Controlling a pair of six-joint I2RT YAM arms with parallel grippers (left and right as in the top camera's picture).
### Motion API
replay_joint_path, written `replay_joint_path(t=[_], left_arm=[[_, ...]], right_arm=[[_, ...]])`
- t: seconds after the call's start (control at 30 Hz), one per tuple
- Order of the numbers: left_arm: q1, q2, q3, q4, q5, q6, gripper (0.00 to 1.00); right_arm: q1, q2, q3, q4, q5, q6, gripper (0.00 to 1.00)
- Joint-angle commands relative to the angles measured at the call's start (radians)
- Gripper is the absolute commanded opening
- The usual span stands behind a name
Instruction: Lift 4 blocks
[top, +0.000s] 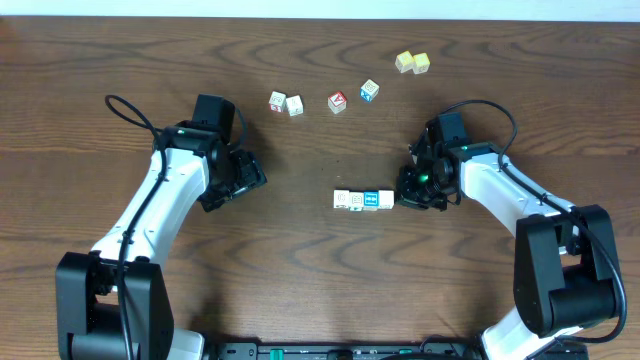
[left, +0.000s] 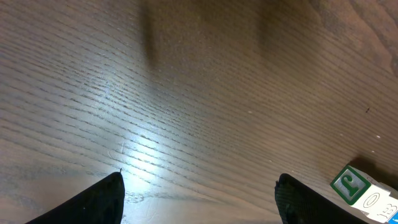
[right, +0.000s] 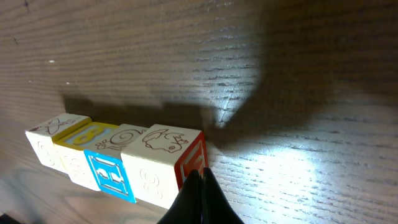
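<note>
Row of blocks (top: 362, 199) runs L–R; right gripper (top: 403, 197) (clenched, empty) sits at its right end, left gripper (top: 252, 178) spread, farther off.

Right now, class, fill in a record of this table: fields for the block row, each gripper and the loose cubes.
row: four blocks end to end, mid-table
right: right gripper shut, tip at the row's end
left: left gripper open, empty, apart from the row
loose: six cubes farther back, yellow pair side by side
</note>
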Motion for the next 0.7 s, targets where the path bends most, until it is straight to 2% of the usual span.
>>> replay_joint_path(t=[0.0,0.23,0.43,0.5,0.57,0.67], left_arm=[[0.002,-0.002,-0.002,0.000,-0.013,-0.005,0.78],[0.002,-0.002,-0.002,0.000,-0.013,-0.005,0.78],[0.002,-0.002,-0.002,0.000,-0.013,-0.005,0.78],[0.002,-0.002,-0.002,0.000,-0.013,-0.005,0.78],[0.002,-0.002,-0.002,0.000,-0.013,-0.005,0.78],[0.002,-0.002,-0.002,0.000,-0.013,-0.005,0.78]], right_arm=[[0.000,0.008,0.008,-0.016,-0.020,-0.022,0.01],[-0.015,-0.047,0.013,-0.084,0.093,-0.020,0.01],[-0.072,-0.166,0.017,-0.145,0.140,-0.021,0.01],[-0.100,-0.208,0.017,-0.152,0.148,-0.021,0.04],[-0.128,-0.242,0.017,-0.152,0.148,-0.021,0.14],[-0.172,-0.282,0.017,-0.149,0.164,-0.021,0.57]])
